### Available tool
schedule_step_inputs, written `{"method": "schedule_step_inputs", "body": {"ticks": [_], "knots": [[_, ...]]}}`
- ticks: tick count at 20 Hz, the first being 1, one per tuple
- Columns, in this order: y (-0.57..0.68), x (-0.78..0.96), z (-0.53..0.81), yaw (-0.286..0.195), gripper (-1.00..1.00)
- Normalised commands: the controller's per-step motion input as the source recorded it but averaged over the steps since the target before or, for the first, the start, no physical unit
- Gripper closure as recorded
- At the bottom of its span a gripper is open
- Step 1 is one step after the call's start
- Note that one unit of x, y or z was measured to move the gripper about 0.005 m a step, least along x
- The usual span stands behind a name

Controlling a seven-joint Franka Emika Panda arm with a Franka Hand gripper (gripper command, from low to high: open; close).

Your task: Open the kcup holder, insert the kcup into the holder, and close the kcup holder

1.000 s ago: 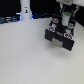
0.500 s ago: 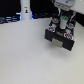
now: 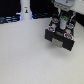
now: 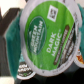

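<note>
Kcup (image 4: 47,35) fills the wrist view, green lid at an angle to the camera, so its axis tilts off the line of sight; lid text slants up toward 1 o'clock. Holder (image 3: 61,33) sits at about 1 o'clock in the exterior view, drawer front facing about 7 o'clock. Gripper (image 3: 63,19) hangs right over the tray's back slots, pod seemingly pinched in it, though honestly can't tell how wide the jaws are. Compared with a second ago, nothing's really moved.

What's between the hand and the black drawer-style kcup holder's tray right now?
The white kcup with the round green lid, apparently gripped in the hand, above the black boxy holder; the wrist view shows it, other pods beyond.
</note>
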Motion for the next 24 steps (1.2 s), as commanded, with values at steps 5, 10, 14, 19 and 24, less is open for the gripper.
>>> {"method": "schedule_step_inputs", "body": {"ticks": [5,10,14,19,24], "knots": [[-0.25,-0.08,0.06,-0.028,1.00],[-0.06,0.06,-0.07,-0.010,1.00],[-0.04,0.10,-0.08,-0.016,1.00],[-0.07,0.10,-0.10,-0.022,1.00],[-0.10,0.02,-0.13,-0.016,1.00]]}}
